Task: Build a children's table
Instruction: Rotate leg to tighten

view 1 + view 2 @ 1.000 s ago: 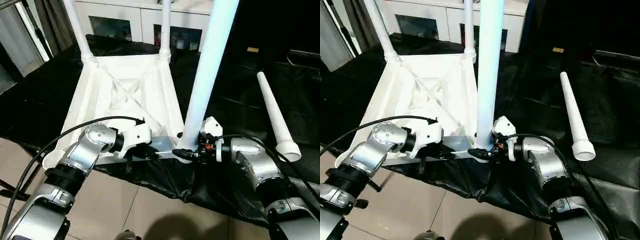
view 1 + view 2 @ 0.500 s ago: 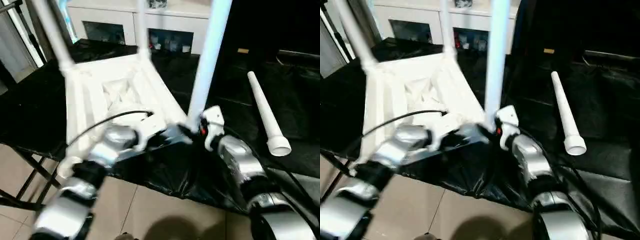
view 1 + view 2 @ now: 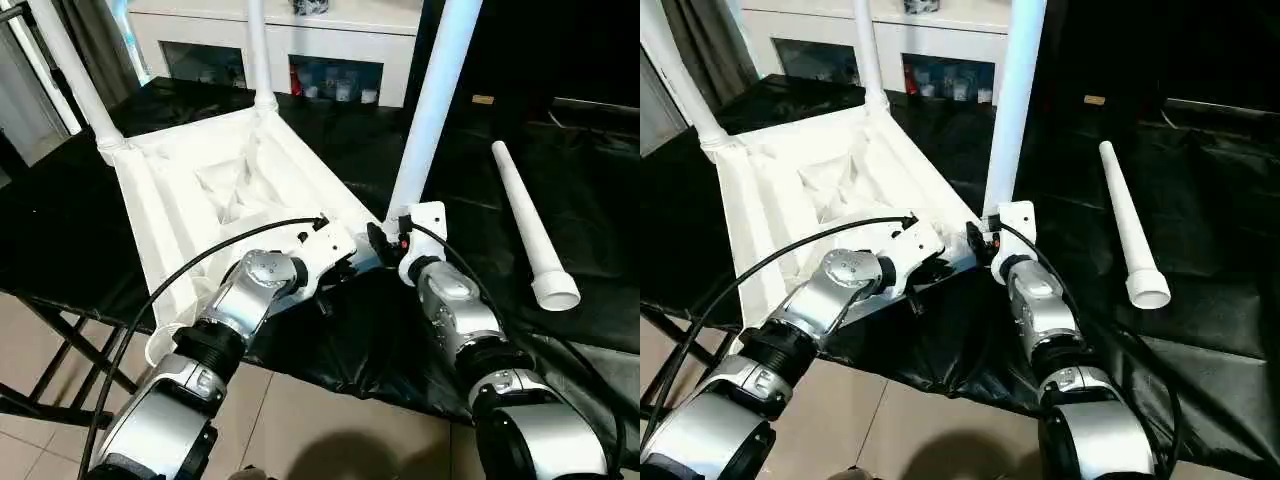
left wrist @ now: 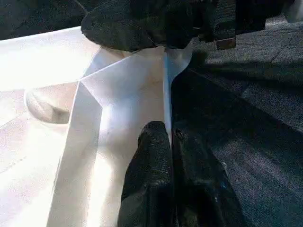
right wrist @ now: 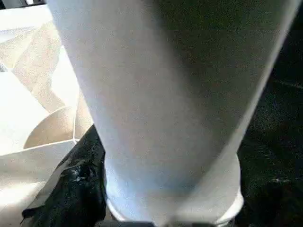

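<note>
White plastic rectangular tabletop (image 3: 215, 195) lies ribbed underside up on the black-covered table (image 3: 60, 220). Three white tubular legs stand in its corner sockets: two far ones (image 3: 70, 75) (image 3: 257, 55) and a near one (image 3: 430, 110). The fourth leg (image 3: 530, 225) lies loose, well apart. Left pincer (image 4: 170, 142) is pinched shut on the tabletop's near edge. Right pincer (image 3: 378, 245) holds the near leg's base at medium width.

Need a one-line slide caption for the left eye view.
Inverted tabletop on black cloth, three legs standing; fourth leg lies loose to the right.
</note>
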